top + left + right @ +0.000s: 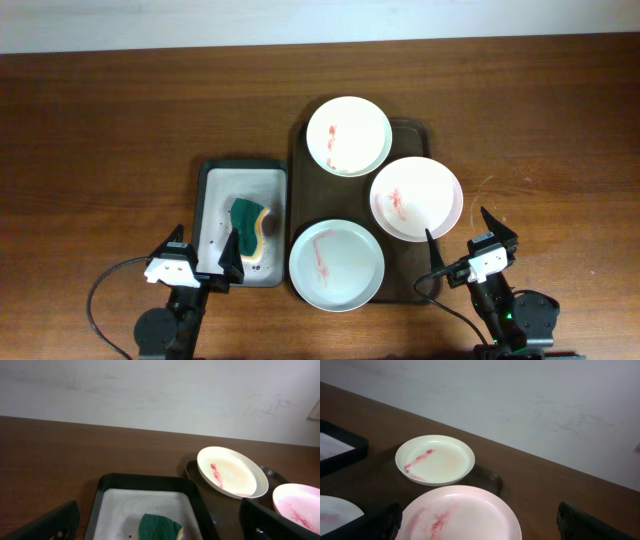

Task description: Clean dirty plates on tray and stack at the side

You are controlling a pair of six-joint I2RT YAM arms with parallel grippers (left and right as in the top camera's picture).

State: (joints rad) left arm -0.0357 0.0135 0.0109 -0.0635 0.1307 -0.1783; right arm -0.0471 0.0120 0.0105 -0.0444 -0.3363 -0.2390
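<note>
3 smeared plates on the brown tray, both pincers spread wide and holding nothing.

Nearest you, the left gripper (207,232) hangs over the near end of the small black-rimmed tray (243,163), its 2 dark fingers set far apart. The right gripper (456,222) is just as wide by the near right corner of the big tray (405,275). That tray is dark brown and smooth, with rounded corners and a low rim, and it sits on the wood-grain table (100,130). A green sponge (248,222) with a yellow underside lies on the small tray's white floor. On the brown tray, the nearest plate (337,265) is round, shallow and glossy, a pale greenish white with 1 thin red streak. The pink-tinted plate (417,199) beyond it carries blotchy red smears and overhangs the right rim. The farthest plate (348,136) has a red streak and reaches past the far rim.
</note>
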